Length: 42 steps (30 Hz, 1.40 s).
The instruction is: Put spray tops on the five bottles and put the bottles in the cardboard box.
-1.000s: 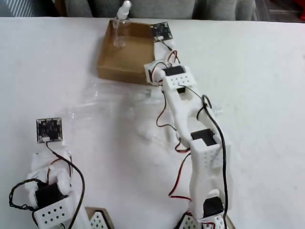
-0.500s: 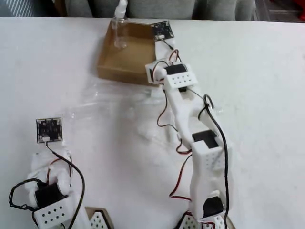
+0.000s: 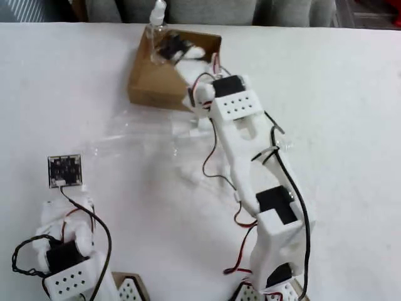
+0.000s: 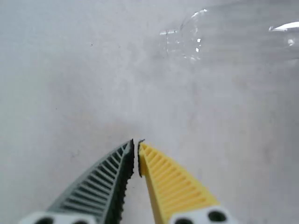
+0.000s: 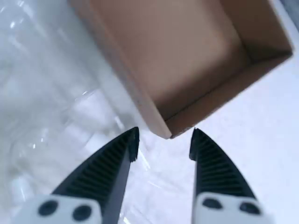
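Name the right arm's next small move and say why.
Probably swing the right gripper off the box corner and lower it over the clear bottle lying beside it: the jaws stand open and empty, and only one capped bottle stands in the box.

Your right arm (image 3: pixel 250 150): stretched way out from base, elbow nearly straight, wrist near top centre of high view. Your right gripper (image 5: pixel 163 136): jaws apart, clear gap between black fingers (image 5: pixel 112 158), nothing pinched. Your left arm (image 3: pixel 66 263): folded up tight over own base, lower-left corner of high view. Your left gripper (image 4: pixel 136 148): pointing down, grey and yellow fingers (image 4: pixel 168 182) pressed tip to tip, holding nothing.
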Each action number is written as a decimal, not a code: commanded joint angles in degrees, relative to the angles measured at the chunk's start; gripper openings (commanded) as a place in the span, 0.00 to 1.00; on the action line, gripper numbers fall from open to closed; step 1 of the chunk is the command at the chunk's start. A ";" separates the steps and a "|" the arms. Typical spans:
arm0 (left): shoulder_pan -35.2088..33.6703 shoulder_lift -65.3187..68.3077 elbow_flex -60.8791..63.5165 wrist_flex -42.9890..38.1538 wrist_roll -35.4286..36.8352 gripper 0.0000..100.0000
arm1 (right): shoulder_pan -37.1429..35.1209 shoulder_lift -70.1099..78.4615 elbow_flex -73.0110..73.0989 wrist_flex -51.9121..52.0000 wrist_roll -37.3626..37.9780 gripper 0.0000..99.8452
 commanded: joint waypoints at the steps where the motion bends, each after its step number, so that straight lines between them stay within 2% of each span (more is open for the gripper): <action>1: 0.66 -1.10 -0.26 -0.18 -0.53 0.03 | -2.33 -0.92 -1.49 1.45 14.77 0.15; 14: 0.66 -1.10 -0.26 -0.18 -0.53 0.03 | -5.23 6.73 -2.37 -11.38 16.53 0.16; 32: 0.66 -1.10 -0.26 -0.18 -0.53 0.03 | -5.58 28.00 -23.30 -11.30 16.18 0.15; 42: 0.66 -1.10 -0.26 -0.18 -0.53 0.03 | -7.08 31.60 -25.58 -11.56 16.18 0.13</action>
